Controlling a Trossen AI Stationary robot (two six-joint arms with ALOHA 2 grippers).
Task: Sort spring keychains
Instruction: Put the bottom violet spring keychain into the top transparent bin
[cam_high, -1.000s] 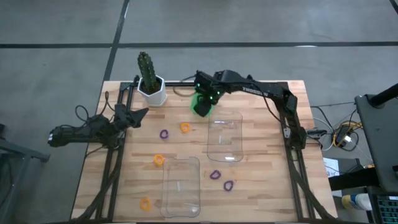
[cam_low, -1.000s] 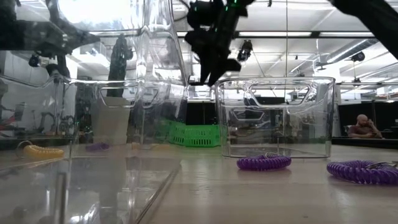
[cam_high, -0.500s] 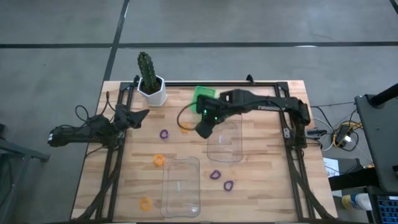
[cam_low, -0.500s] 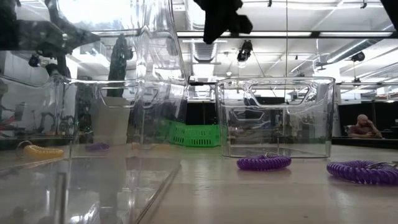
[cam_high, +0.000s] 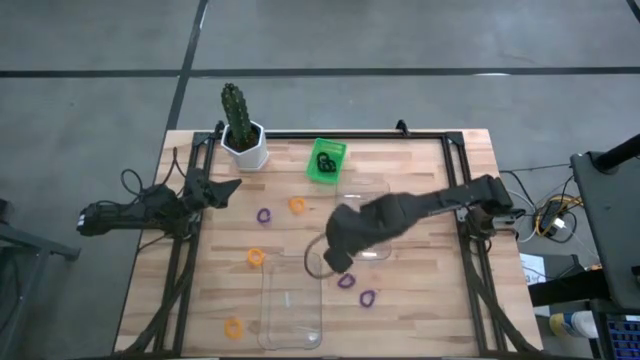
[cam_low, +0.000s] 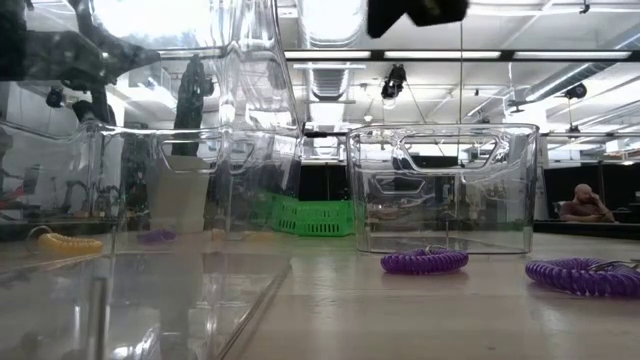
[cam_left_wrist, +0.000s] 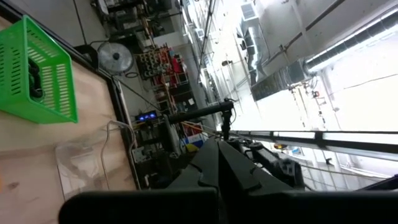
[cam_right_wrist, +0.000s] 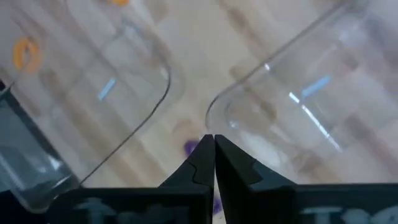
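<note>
Right claw (cam_high: 333, 252) hovered over the middle of the bench, between the two clear trays, fingers pressed together in the right wrist view and holding nothing. Just beyond its tips lay a purple keychain (cam_high: 346, 281), with a second purple one (cam_high: 368, 298) beside it toward the near edge.

Farther out: near tray (cam_high: 291, 300) and far tray (cam_high: 363, 222) both looked bare, so no sorting into them seemed done. Green bin (cam_high: 326, 160) by the far edge held dark coils, probably the black keychains (cam_high: 323, 162), so that colour judged dealt with.

Left on the bare wood: another purple keychain (cam_high: 264, 215) and an orange one (cam_high: 297, 205) toward the far edge, a second orange (cam_high: 255, 257) left of the near tray, a third orange (cam_high: 233, 326) near the near-left corner. Six loose, then; most of the job judged undone.

Left claw (cam_high: 222, 185) waited at the left edge, beside the potted cactus (cam_high: 240, 125), fingers closed and empty in its own wrist view.
</note>
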